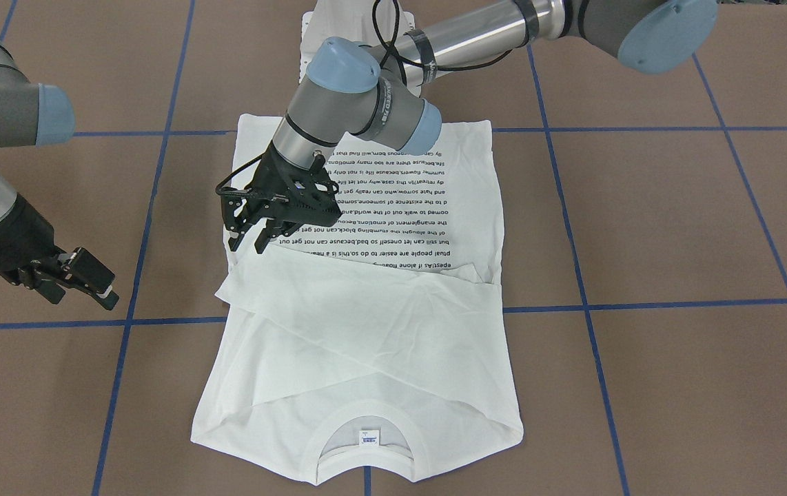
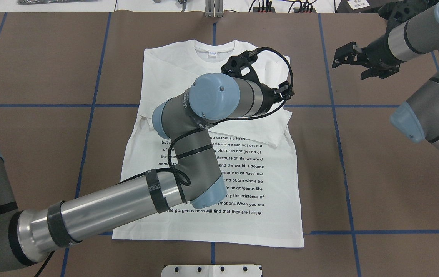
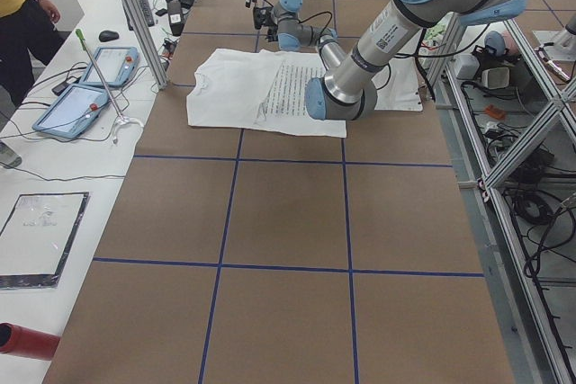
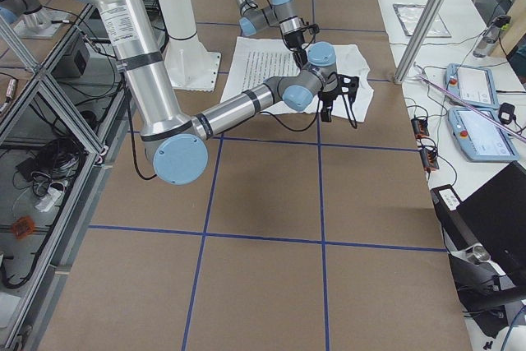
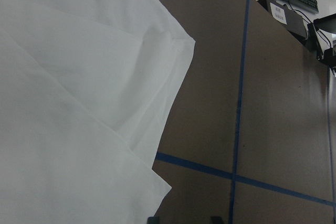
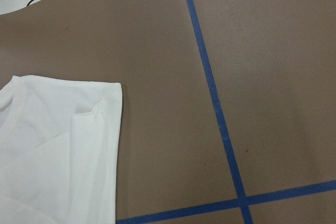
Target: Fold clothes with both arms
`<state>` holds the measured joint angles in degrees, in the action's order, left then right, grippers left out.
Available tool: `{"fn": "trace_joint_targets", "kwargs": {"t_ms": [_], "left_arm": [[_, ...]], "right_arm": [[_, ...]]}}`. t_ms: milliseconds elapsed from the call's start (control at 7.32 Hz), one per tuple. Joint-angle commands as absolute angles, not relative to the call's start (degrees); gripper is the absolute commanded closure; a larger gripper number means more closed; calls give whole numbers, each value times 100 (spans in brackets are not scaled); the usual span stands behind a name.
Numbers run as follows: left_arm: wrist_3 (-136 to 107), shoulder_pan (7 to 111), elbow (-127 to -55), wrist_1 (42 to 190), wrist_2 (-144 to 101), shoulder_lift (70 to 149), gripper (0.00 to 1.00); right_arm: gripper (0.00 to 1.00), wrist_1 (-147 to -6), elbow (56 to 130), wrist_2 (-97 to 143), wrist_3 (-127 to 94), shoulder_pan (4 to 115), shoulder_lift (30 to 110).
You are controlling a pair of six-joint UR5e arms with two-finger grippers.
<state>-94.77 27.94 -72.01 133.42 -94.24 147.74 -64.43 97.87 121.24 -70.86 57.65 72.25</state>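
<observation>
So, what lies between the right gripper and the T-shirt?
Only bare brown table cover crossed by one blue tape line separates the right gripper from the T-shirt, as the front-facing view shows.

"they are happy" on T-shirt [image 2: 277,184]

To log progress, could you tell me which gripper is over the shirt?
The left gripper, above the folded sleeve; the right gripper hangs over bare table.

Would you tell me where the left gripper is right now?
In the front-facing view, the left gripper is over the T-shirt's view-left edge, about midway along its length.
</observation>
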Motion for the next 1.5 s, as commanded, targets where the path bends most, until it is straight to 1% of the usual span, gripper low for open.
{"fn": "trace_joint_targets", "kwargs": {"t_ms": [0, 137, 273, 410, 546, 683, 956, 1093, 1366], "left_arm": [[-9021, 2839, -8580, 13062, -9457, 13647, 31], [-8287, 2917, -9187, 12852, -9466, 13171, 32], [-7766, 3014, -9594, 12780, -9492, 12714, 32], [-7613, 3180, -9798, 12771, -9649, 12387, 32], [-7168, 3417, -9869, 12788, -9964, 12079, 31], [-6841, 3532, -10105, 12805, -10045, 11728, 0], [-7030, 3542, -10572, 12841, -9993, 11086, 0], [-7031, 3551, -10669, 12841, -9993, 10970, 0], [-7075, 3542, -10661, 12858, -9993, 10943, 0]], "right_arm": [[0, -6460, 10805, 11231, -8421, 4762, 7741], [0, -6538, 11219, 10327, -9334, 3920, 7795], [1, -6878, 11563, 9727, -10100, 3146, 7822], [2, -7708, 12106, 9068, -10647, 2346, 7831], [2, -8256, 12381, 8278, -11514, 1546, 7840], [2, -8383, 12384, 7531, -12018, 807, 7970], [4, -8385, 12375, 6518, -13247, -250, 8532], [5, -8393, 12384, 6347, -13410, -455, 8586], [10, -8394, 12165, 6372, -13473, -545, 8604]]}}
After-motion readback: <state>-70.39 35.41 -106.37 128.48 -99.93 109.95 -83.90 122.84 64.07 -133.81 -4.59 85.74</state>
